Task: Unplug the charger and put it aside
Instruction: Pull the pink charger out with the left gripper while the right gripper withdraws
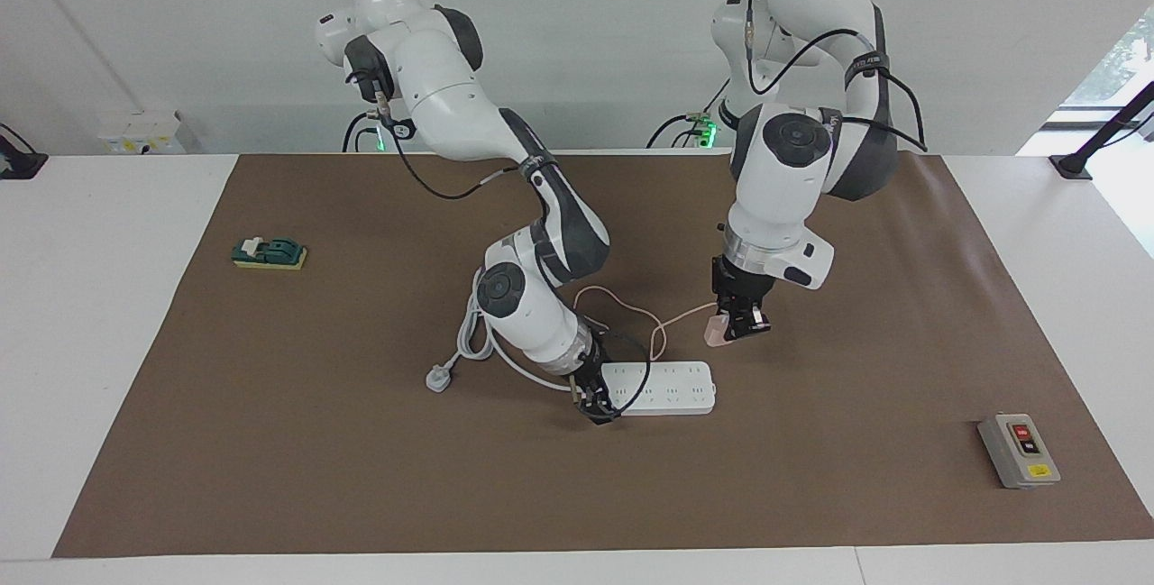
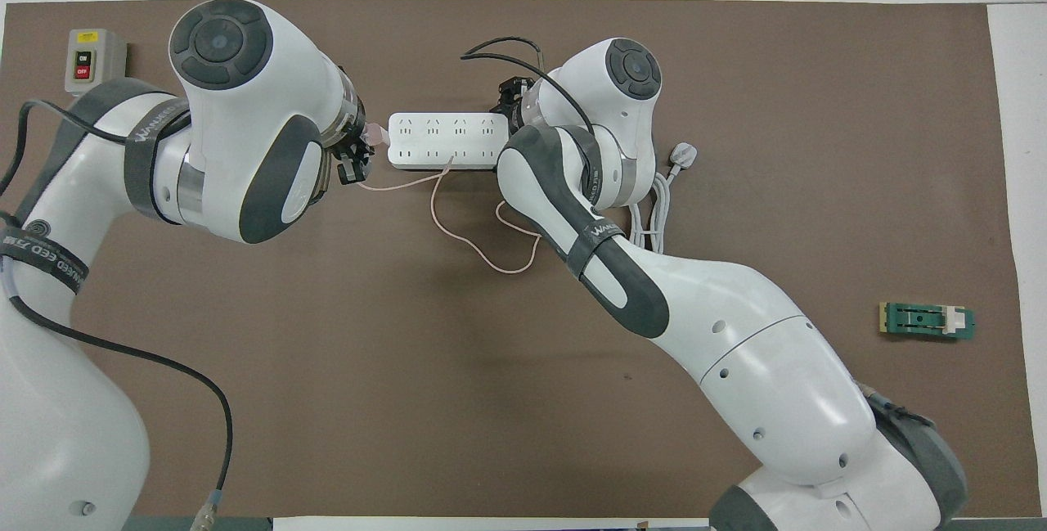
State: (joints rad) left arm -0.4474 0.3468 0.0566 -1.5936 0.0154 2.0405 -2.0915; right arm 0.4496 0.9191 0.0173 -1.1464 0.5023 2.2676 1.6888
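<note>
Left gripper (image 1: 741, 325) clamped on charger (image 1: 717, 330), wrist vertical.

The left claw (image 1: 741, 325) is closed on the pink charger (image 1: 716, 331), and its fingers cover most of the cube, so only a pale corner shows. From overhead the black fingers of that claw show beside the left arm's wrist, and just a pink sliver of the charger pokes out beside it. The right claw (image 1: 595, 405) sits at the end of the power strip (image 1: 663, 387); whether its fingers grip the strip or merely press on it cannot be told. The right arm covers that end of the strip from overhead. Both arms are cut off by the picture edges.
</note>
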